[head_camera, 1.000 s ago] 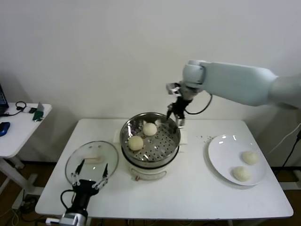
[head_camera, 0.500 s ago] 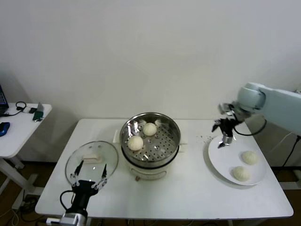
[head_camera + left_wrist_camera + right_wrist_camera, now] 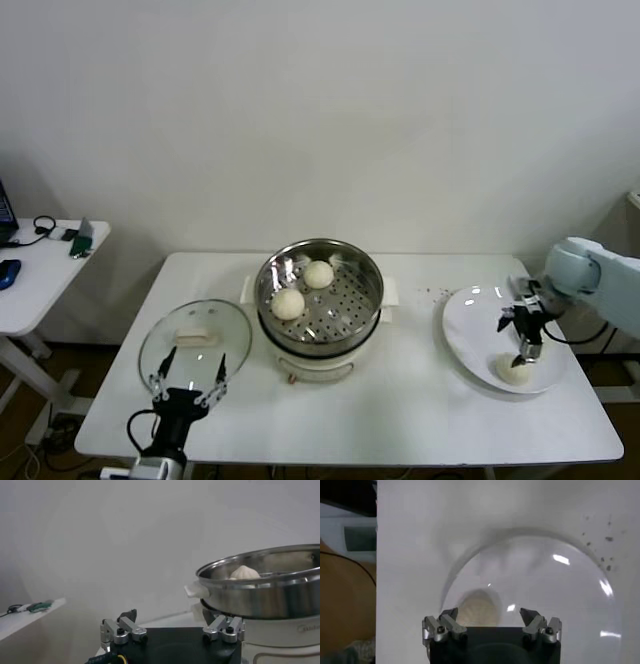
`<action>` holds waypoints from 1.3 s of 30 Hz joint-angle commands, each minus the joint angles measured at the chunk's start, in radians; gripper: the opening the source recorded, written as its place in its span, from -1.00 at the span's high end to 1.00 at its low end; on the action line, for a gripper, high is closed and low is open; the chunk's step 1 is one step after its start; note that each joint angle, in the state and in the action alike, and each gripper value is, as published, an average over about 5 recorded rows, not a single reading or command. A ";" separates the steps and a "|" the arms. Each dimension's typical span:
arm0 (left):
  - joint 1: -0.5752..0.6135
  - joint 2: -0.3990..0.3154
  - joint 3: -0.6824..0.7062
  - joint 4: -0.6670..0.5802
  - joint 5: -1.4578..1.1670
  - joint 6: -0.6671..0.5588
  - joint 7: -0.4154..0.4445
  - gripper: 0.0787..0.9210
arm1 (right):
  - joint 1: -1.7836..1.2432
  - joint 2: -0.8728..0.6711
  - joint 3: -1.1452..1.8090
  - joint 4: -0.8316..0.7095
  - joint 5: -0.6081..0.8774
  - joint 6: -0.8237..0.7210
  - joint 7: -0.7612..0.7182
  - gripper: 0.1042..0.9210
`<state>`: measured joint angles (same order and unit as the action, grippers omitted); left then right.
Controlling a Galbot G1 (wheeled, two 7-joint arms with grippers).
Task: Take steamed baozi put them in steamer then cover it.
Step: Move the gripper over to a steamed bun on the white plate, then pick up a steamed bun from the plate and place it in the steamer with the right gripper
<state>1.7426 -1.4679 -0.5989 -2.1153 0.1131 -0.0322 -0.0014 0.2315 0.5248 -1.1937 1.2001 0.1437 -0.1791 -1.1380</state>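
Observation:
The steamer stands mid-table with two steamed baozi inside, one toward the back and one toward the front. It also shows in the left wrist view with a baozi in it. My right gripper is open low over the white plate, just above a baozi. The other plate baozi is hidden behind the gripper. In the right wrist view the open gripper hangs over a baozi. The cover lies on the table at the left. My left gripper is open at its near edge.
The plate sits close to the table's right edge. Dark crumbs lie between steamer and plate. A side table with small items stands at the far left.
My right arm has swung from the steamer's back rim rightward and down to the plate. It now hangs just over the plate's baozi. The left arm has not moved.

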 commanded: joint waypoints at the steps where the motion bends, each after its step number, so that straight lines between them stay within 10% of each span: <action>1: -0.001 -0.003 0.001 0.004 0.008 0.002 -0.001 -0.77 | -0.162 0.011 0.131 -0.089 -0.091 0.025 -0.012 -0.76; 39: -0.002 -0.006 0.013 0.010 0.020 -0.001 -0.003 -0.77 | 0.122 0.116 -0.034 -0.148 -0.040 0.169 -0.074 -0.45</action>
<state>1.7406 -1.4762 -0.5892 -2.1026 0.1319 -0.0338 -0.0044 0.1496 0.6006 -1.1034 1.0570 0.0808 -0.0931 -1.1960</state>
